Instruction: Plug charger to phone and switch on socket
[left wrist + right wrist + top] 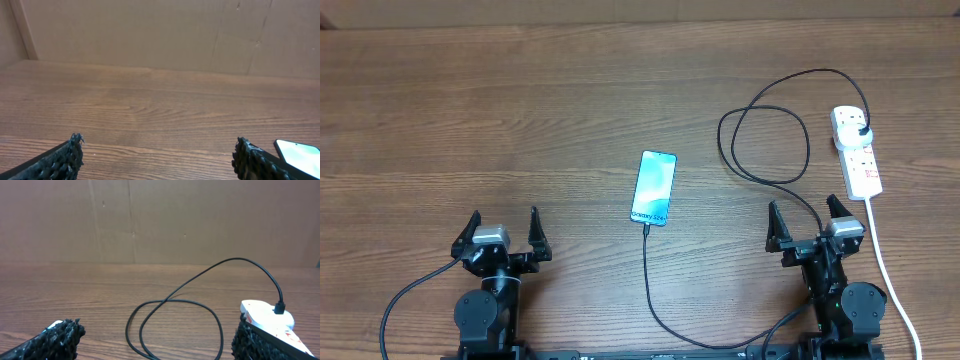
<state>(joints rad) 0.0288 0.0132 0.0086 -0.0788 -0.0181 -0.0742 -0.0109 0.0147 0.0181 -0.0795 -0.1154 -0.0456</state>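
The phone [654, 187] lies at the table's middle, its light blue screen up. The thin black charger cable [650, 280] meets the phone's near end, runs along the front edge and loops [765, 140] up to its black plug head [861, 131], seated in the white socket strip [856, 150] at the right. My left gripper [503, 232] is open and empty at front left. My right gripper [806, 226] is open and empty at front right. The right wrist view shows the cable loop [175, 325] and the socket [267, 316]. The left wrist view shows a corner of the phone [300, 152].
The socket's thick white cord [890, 275] runs down the right side past my right arm to the front edge. A brown wall [160, 30] backs the far side of the wooden table [520, 120].
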